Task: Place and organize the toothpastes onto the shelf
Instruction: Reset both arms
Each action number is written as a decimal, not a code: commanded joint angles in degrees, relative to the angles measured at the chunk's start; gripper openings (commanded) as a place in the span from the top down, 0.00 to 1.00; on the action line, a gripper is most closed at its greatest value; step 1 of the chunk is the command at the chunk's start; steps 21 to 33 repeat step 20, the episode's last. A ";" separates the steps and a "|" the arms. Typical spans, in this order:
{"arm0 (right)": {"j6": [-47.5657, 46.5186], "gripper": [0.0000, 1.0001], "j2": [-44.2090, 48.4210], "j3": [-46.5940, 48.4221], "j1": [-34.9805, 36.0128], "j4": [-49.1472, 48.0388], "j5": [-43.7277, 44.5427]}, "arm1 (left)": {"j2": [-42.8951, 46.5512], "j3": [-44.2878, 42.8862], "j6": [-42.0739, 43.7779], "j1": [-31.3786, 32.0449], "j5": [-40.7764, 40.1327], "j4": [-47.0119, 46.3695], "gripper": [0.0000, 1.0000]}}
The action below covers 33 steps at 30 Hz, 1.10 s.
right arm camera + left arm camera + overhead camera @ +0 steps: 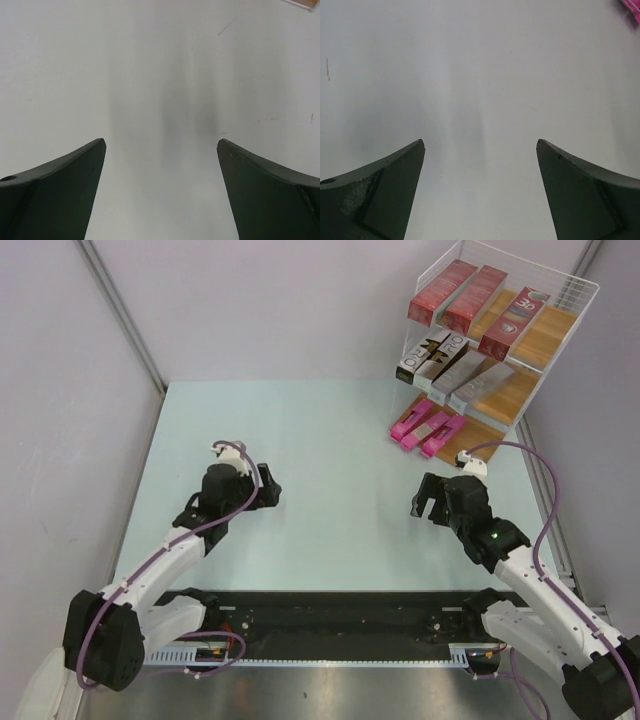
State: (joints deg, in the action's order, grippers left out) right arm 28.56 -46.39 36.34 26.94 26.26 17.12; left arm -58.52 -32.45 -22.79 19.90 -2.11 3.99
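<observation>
The white wire shelf (575, 290) stands at the far right with three wooden boards. Three dark red cartons (470, 298) lie on the top board, black-and-white and silver-grey cartons (455, 365) on the middle board, three pink cartons (425, 428) on the bottom board. My left gripper (272, 492) is open and empty over the table at left; its fingers (395, 190) frame bare table, with a pink carton corner (632, 10) at the top right. My right gripper (420, 505) is open and empty, near the pink cartons' front; its fingers (75, 185) frame bare table.
The pale green table (330, 490) is bounded by grey walls left and behind. A black rail (340, 625) with the arm bases runs along the near edge. A corner of the bottom wooden board (305, 3) shows in the right wrist view.
</observation>
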 commanded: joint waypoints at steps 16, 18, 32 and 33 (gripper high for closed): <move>-0.17 0.00 2.09 -0.39 0.31 -2.44 0.54 | 2.36 3.79 -2.09 -0.83 5.00 -6.53 0.00; -0.34 0.00 2.71 -0.30 0.31 -2.36 0.72 | 3.14 4.49 -1.91 -0.83 5.62 -7.32 0.00; -0.52 0.00 3.15 -0.30 0.22 -2.53 1.16 | 3.94 4.85 -1.12 -0.83 5.46 -8.21 0.00; -0.52 0.00 3.15 -0.30 0.22 -2.53 1.16 | 3.94 4.85 -1.12 -0.83 5.46 -8.21 0.00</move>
